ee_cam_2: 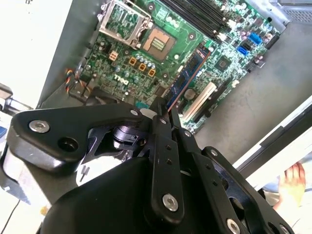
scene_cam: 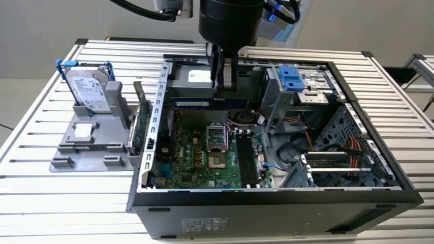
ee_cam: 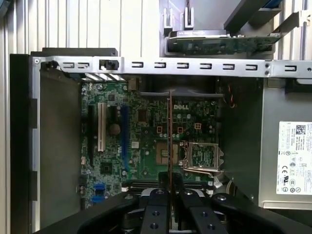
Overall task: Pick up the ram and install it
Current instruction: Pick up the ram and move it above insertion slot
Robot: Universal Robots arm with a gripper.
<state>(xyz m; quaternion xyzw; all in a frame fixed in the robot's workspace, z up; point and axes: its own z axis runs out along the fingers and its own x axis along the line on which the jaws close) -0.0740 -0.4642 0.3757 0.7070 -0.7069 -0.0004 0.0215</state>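
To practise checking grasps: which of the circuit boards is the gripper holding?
The ram, the slim bluish stick pinched in the gripper over the case. The motherboard lies inside it; the larger green expansion card stands in the grey rack outside.

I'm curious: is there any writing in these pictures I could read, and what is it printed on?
Motherboard: a white maker's logo; its small codes are unreadable.
Power supply label: print too small to read.
Hard drive label: blurred.
Case sticker: too small.
Sticker on the ram in the hand: blurred.
The logo's word DELL can be quoted reliably.
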